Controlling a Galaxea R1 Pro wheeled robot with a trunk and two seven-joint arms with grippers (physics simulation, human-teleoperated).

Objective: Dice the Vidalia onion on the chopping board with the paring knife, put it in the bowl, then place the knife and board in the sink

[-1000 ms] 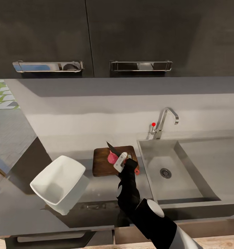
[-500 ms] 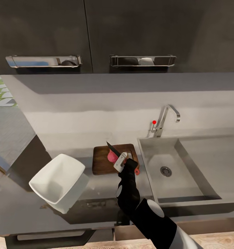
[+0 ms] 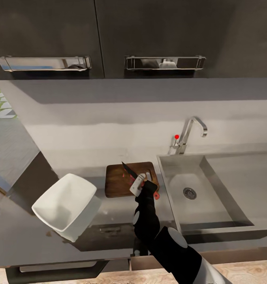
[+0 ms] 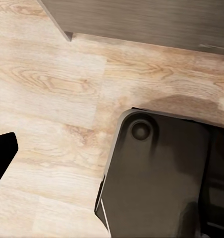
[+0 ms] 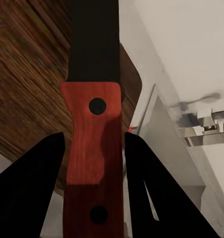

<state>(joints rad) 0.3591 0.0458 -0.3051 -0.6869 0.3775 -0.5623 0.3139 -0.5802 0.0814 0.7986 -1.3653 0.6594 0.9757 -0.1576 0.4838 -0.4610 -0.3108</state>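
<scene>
Grey countertop [image 3: 38, 236] runs across our head view beneath dark wall cabinets [image 3: 149, 35] with two chrome handles. At the centre we see the chopping board [image 3: 117, 182], lying flat just beside the sink [image 3: 224, 185], which sits toward three o'clock with its round drain [image 3: 189, 193] and the curved tap [image 3: 190, 134] with its red knob [image 3: 176, 137] at the basin's back edge. Our right gripper [image 3: 143, 186] hangs over the board's near right corner, clamped on the paring knife [image 3: 128, 170], whose dark blade points toward eleven o'clock over the wood. A sliver of pink shows beside the blade; we cannot tell what it is. The white bowl [image 3: 66, 205] stands on the counter toward eight o'clock of the board, apart from it.

From our left wrist we see pale wood floor [image 4: 52, 89] and a dark part of the robot's base [image 4: 161, 173]; whether the left fingers are spread or closed we cannot tell.

From our right wrist, the knife's reddish handle [image 5: 94, 148] sits pinched between the two dark fingers [image 5: 32, 188], blade over the board, the tap nearby.
</scene>
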